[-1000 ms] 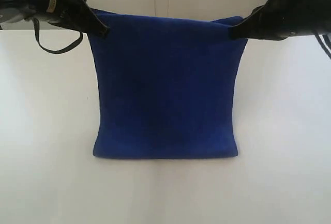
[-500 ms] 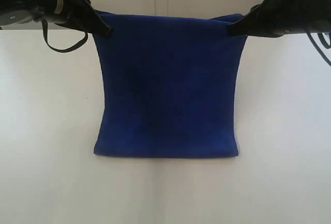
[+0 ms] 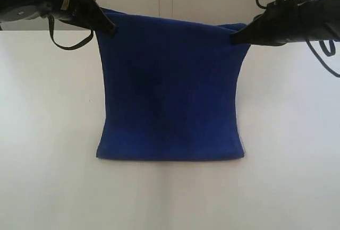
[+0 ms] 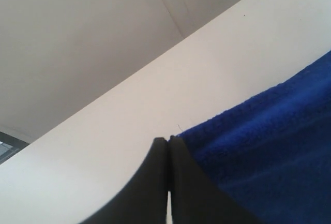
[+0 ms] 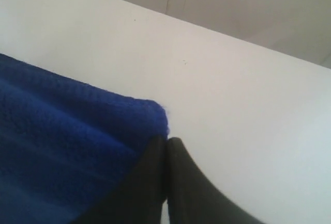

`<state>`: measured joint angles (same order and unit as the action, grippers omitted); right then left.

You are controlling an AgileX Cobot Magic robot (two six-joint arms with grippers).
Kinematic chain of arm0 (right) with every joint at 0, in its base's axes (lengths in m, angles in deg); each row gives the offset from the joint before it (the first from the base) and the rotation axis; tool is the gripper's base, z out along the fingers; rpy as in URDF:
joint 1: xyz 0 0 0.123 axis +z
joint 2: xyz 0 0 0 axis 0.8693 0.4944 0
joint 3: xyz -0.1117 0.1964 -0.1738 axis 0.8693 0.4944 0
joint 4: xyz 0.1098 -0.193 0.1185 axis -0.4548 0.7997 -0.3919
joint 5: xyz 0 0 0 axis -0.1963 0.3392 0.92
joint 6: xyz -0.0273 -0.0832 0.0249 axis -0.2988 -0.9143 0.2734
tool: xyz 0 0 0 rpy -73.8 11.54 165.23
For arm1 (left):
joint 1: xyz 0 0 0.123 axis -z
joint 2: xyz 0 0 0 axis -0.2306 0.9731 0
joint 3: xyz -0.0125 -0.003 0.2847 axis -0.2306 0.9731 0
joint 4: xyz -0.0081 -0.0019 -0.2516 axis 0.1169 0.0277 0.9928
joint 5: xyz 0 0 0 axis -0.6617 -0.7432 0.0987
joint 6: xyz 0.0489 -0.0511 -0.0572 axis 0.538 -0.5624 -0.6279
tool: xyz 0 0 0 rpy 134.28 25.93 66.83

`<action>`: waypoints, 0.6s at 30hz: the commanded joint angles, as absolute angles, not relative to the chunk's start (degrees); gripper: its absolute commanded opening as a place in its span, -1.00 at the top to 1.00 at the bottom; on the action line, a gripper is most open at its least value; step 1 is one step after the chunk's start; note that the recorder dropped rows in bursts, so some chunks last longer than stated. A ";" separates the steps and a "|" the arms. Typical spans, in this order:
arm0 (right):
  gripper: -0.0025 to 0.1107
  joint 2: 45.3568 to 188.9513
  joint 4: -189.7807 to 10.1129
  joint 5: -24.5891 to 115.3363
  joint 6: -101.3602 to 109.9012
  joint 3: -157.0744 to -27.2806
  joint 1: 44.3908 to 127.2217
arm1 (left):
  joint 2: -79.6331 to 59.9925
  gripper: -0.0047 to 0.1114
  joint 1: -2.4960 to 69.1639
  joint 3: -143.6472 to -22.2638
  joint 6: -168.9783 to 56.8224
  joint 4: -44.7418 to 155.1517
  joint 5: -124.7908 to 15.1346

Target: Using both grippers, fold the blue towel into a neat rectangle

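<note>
Blue towel (image 3: 170, 92) spans frame centre. L gripper (image 3: 110, 27) upper left, R gripper (image 3: 234, 39) upper right: fingers pressed together, each pinching 1 top corner; lower edge on table (image 3: 48, 134).

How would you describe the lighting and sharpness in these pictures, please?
Exterior view: soft, even light; the white table is washed out, nearly featureless, and the deep-blue microfibre towel reads dark, showing little texture. Left wrist view: towel pile is visible, the black jaws close to the lens soft-edged. Right wrist view: the same, no glare.
</note>
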<state>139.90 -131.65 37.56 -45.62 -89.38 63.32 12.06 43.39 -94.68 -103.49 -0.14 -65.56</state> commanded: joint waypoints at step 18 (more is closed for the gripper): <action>0.96 141.91 -131.35 40.54 -46.49 -92.08 63.26 | 13.54 0.92 40.80 -97.48 -103.22 -1.32 -66.43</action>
